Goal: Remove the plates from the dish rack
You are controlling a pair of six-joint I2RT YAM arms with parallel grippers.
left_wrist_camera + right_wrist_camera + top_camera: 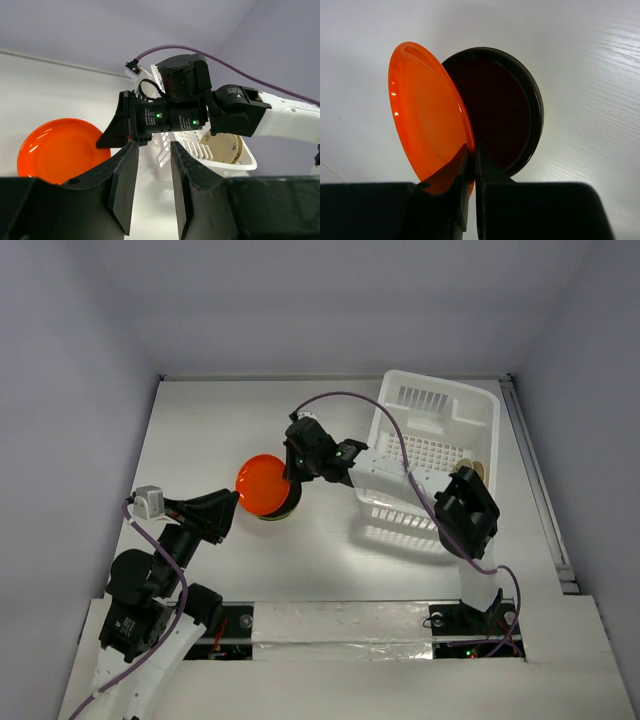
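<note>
a glossy orange-red plate (427,115) is pinched at its rim by the right gripper (471,155), tilted on edge over a dark round plate (505,105) lying near the middle of the desk. a cream plate (222,147) is stood on edge in the white dish rack (440,381) by the far right corner. the left gripper (153,145) is held narrowly parted, empty.
</note>
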